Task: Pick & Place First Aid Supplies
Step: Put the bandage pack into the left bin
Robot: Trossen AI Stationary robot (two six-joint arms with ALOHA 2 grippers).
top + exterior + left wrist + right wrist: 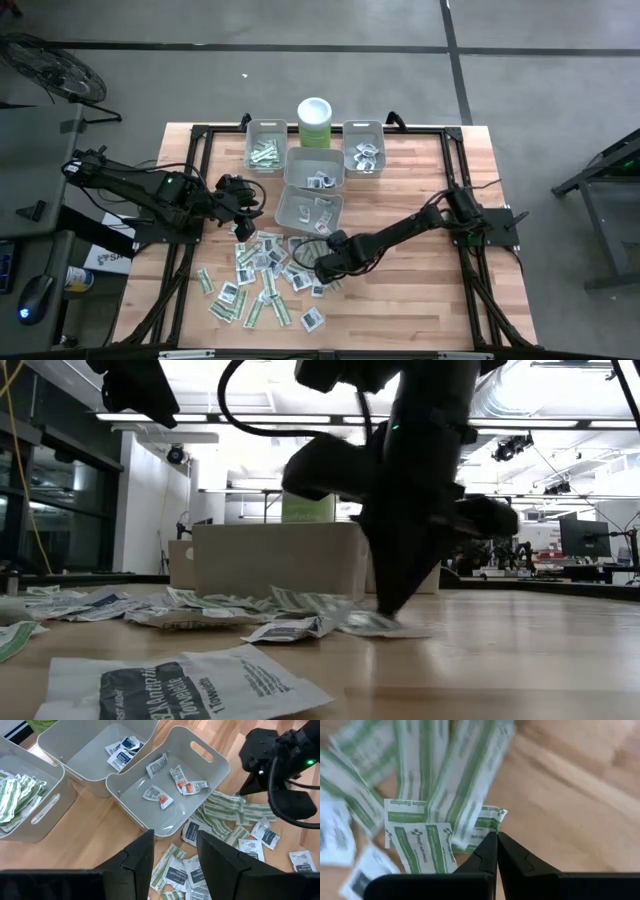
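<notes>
This is a robotics lab or research workshop — an open, industrial hall rather than a home or shop. The wooden table point(420, 300) stands on a bare grey concrete floor point(300, 80) crossed by dark seams, with a black metal frame point(200, 135) bolted around its edges and cables trailing off both sides. The level view across the tabletop shows long fluorescent ceiling lights point(560, 422), exposed ducting point(500, 390) overhead, white walls and dark glazed partitions point(60, 510). Further back sit a computer monitor point(583, 538) and other equipment on benches — more workstations of the same kind.
</notes>
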